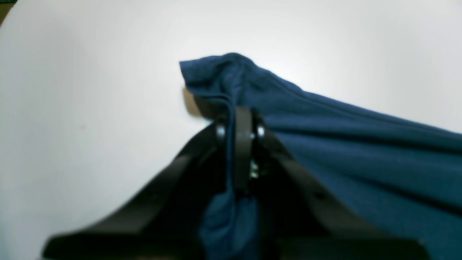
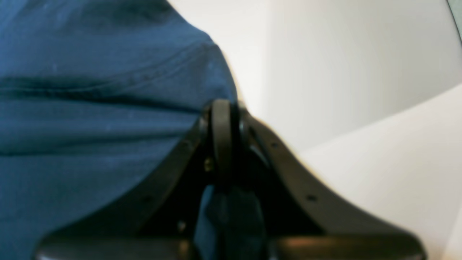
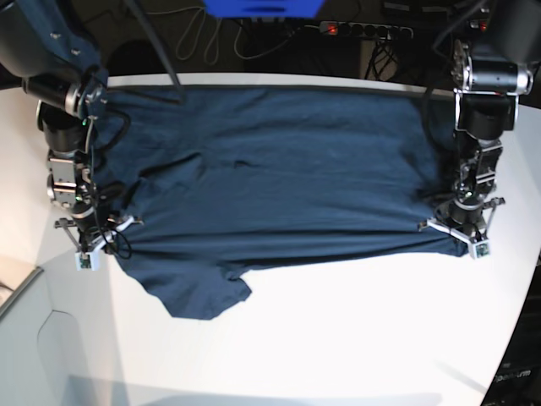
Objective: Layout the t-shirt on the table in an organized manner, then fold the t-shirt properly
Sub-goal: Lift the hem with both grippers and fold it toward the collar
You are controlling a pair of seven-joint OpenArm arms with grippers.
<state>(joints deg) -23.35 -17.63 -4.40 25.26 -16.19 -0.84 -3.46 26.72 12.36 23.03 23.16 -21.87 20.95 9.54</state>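
The dark navy t-shirt lies spread across the white table, with one sleeve sticking out toward the front. My left gripper is at the shirt's right edge, shut on the fabric. The left wrist view shows its jaws pinched on a fold of the t-shirt, with a corner sticking up past the fingertips. My right gripper is at the shirt's left edge. In the right wrist view its jaws are closed over the hemmed edge of the t-shirt.
Cables and a power strip lie behind the table's far edge. A pale box or shelf sits at the front left beside the table. Bare white tabletop stretches in front of the shirt.
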